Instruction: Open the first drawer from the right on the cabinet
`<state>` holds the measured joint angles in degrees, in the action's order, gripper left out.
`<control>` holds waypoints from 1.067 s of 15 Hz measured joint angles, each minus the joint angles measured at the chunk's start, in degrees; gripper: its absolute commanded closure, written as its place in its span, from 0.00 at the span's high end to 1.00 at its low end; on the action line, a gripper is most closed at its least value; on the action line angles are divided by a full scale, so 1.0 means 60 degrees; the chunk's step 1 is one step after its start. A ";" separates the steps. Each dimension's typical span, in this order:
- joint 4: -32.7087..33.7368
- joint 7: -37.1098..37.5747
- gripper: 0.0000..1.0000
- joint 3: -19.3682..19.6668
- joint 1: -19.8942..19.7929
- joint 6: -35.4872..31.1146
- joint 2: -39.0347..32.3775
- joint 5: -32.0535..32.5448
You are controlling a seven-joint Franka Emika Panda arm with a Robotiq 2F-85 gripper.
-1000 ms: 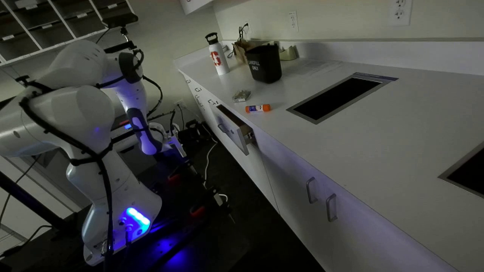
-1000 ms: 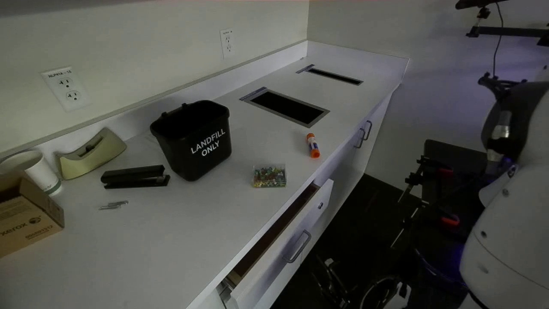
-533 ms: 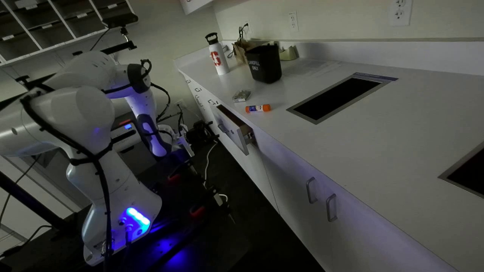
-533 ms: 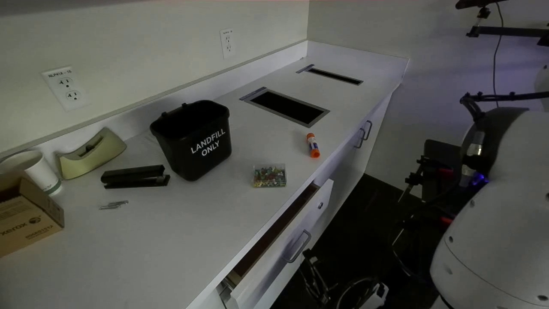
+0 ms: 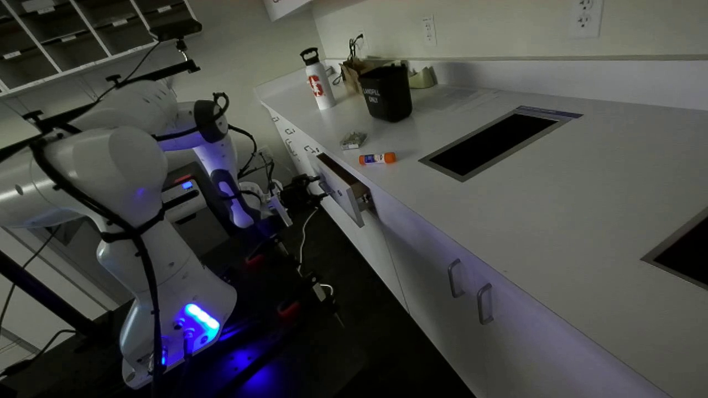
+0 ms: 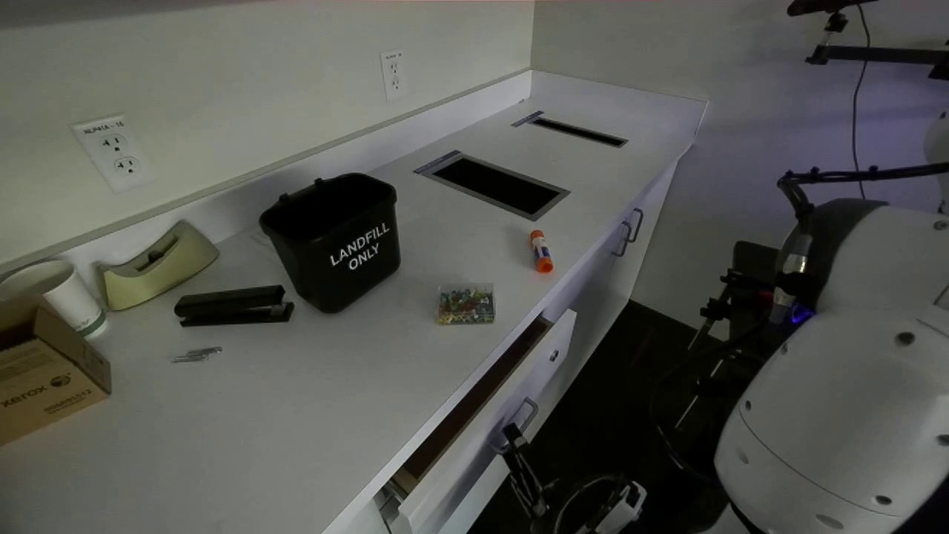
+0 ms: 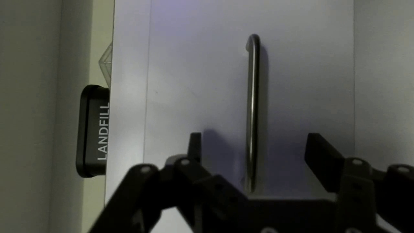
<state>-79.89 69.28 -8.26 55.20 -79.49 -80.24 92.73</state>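
The gripper (image 7: 254, 149) has moved nearer the drawer (image 6: 480, 449), which sticks partway out of the cabinet (image 5: 423, 260). The fingers (image 7: 321, 161) stand wide, either side of the handle (image 7: 253, 106). The floor (image 6: 608, 386) is dark. The counter (image 6: 296, 437) has two holes (image 5: 492, 145), one bin (image 6: 345, 252), one bottle (image 5: 319, 83).

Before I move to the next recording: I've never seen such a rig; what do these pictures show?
A white robot arm, beside a long white cabinet with one drawer partly open. Two pictures come from cameras outside the robot; the close-up, from a wrist camera. There, the drawer's handle shows between the open jaws, and nothing is held. On the countertop are a black bin, a glue stick, a clear box of colored pins, a stapler, a tape dispenser and more.
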 measured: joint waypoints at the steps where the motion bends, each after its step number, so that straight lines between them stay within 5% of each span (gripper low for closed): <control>1: 0.0076 -0.0051 0.43 0.0010 -0.0009 0.0000 -0.0046 0.0018; 7: 0.0208 -0.0067 0.01 0.0009 0.0019 0.0001 -0.0143 0.0030; 16: 0.0106 0.0409 0.03 -0.0439 0.0176 0.0729 -0.0139 -0.0139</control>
<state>-79.25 71.74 -10.90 56.26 -75.12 -81.08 91.90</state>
